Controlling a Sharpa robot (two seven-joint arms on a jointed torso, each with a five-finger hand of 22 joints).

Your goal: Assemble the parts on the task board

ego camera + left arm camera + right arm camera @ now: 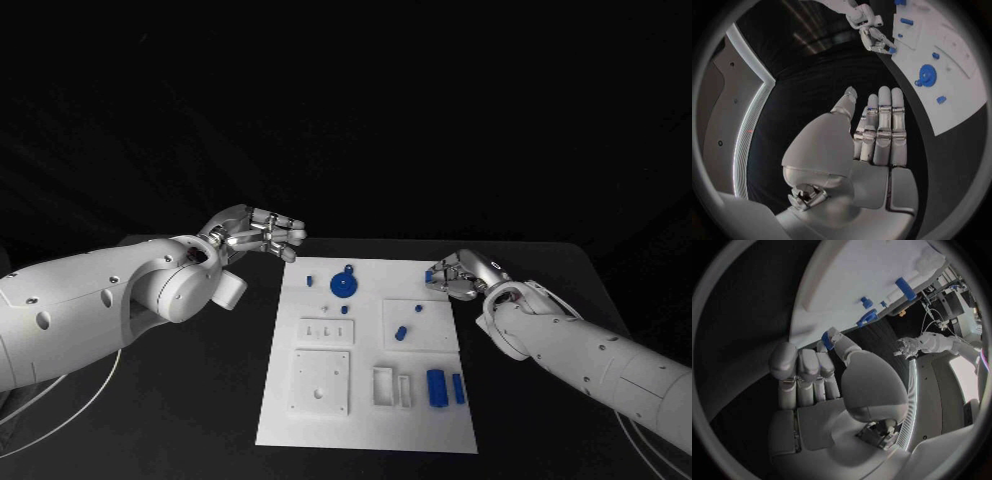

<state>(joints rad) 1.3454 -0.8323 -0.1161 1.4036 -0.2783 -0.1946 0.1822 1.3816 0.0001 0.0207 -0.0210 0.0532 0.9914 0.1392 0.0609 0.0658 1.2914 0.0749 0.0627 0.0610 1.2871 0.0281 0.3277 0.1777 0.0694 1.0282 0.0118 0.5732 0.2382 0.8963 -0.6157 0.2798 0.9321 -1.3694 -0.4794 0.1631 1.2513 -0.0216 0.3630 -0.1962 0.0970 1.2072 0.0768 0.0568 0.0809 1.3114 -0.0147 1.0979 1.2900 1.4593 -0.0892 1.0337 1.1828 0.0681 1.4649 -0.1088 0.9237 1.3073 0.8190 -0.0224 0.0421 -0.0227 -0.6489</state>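
Your right hand (459,277) sits at the right edge of the white board (368,420), toward its far end, fingers curled in, pinching a small blue part (827,339) at the fingertips. The right wrist view shows that piece caught between thumb and finger just short of the board's edge, so it looks like you are about to set it down on the bare white board, not resting.

Your left hand (257,232) hangs off the board's far left corner, above the black worktop (202,400), holding nothing; its fingers lie straight and close together, which keeps it clear of the right hand's path.

On the board, the round blue wheel (343,283) lies near the far edge. A small blue peg (401,331) sits mid-board, and 2 blue blocks (437,386) lie flat side by side at the near right, next to the white slotted holder (389,386). The white plates (322,381) on the near left seem to be unfilled seats, so most of the assembly is likely still ahead of you.
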